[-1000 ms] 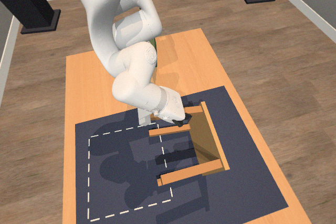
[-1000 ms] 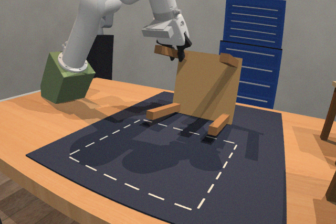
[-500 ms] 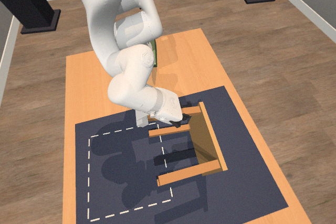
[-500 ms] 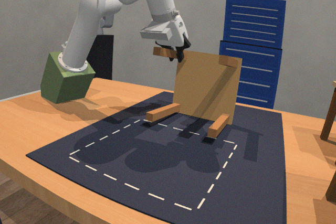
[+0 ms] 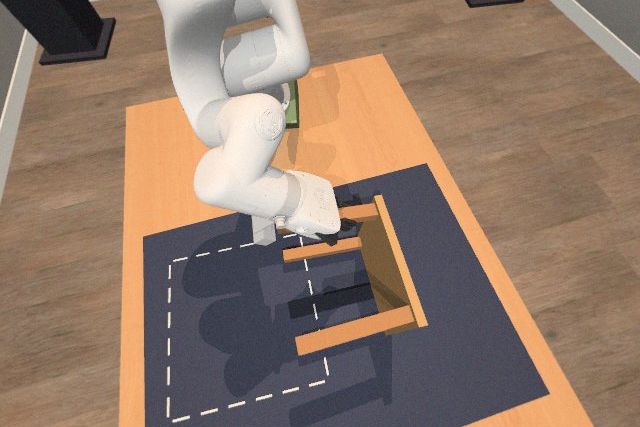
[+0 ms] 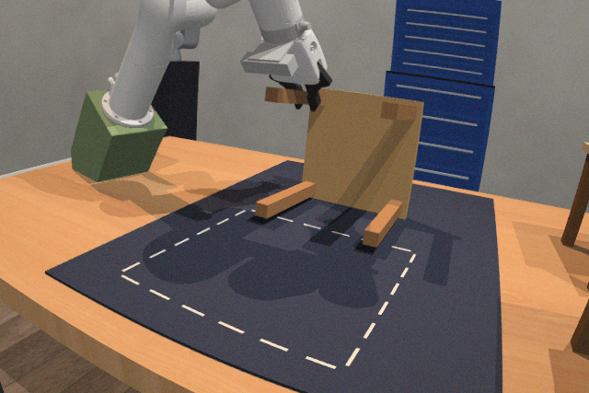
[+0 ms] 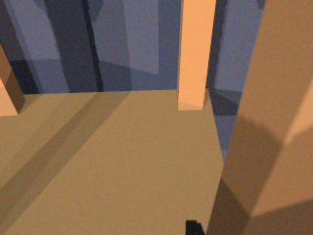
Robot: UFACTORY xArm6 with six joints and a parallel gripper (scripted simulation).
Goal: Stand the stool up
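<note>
Gripping the tipped stool's (image 5: 378, 257) (image 6: 356, 151) (image 7: 147, 162) left upper leg (image 5: 364, 212) (image 6: 281, 95) (image 7: 274, 108) between partly closed fingers (image 5: 347, 224) (image 6: 314, 98); reaching over dark mat (image 5: 465, 308) (image 6: 456, 331) (image 7: 142, 39) and table (image 5: 361, 127) (image 6: 28, 217).

Top view: wooden stool (image 5: 386, 257) (image 6: 356, 156) (image 7: 122, 157), tan square seat, four orange-brown legs. Lies on its side, seat on edge toward counter's (image 5: 374, 138) (image 6: 42, 208) right edge, legs pointing left. Pale dashed rectangle (image 5: 168, 343) (image 6: 231, 327) nearer left edge; lower legs overlap it.
</note>
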